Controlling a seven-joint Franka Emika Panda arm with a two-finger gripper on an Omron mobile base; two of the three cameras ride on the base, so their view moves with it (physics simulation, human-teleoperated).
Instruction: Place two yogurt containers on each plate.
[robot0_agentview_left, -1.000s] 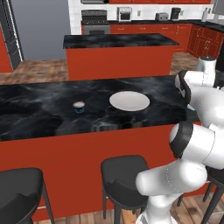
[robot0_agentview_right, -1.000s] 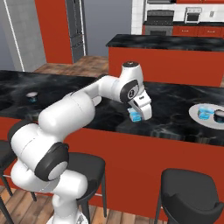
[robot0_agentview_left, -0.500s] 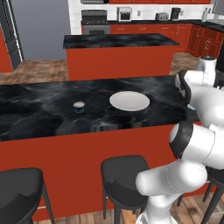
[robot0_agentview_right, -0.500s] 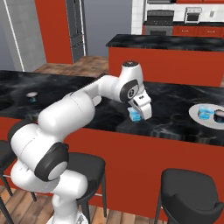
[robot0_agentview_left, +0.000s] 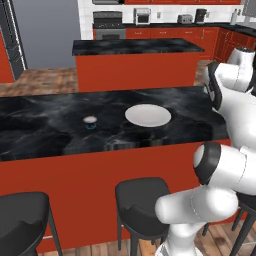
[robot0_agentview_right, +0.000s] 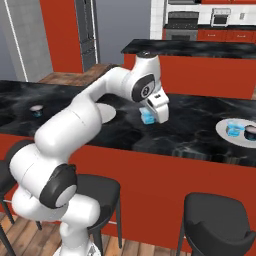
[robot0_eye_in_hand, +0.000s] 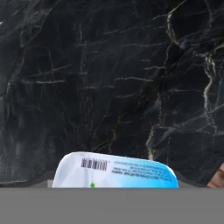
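A light blue yogurt tub (robot0_eye_in_hand: 115, 172) is lying at the bottom centre of the hand view, its long axis running left to right, barcoded top facing up. In the right base view the gripper (robot0_agentview_right: 154, 114) is holding this tub (robot0_agentview_right: 147, 116), closed on it, above the black counter (robot0_agentview_right: 195, 125) mid-frame.
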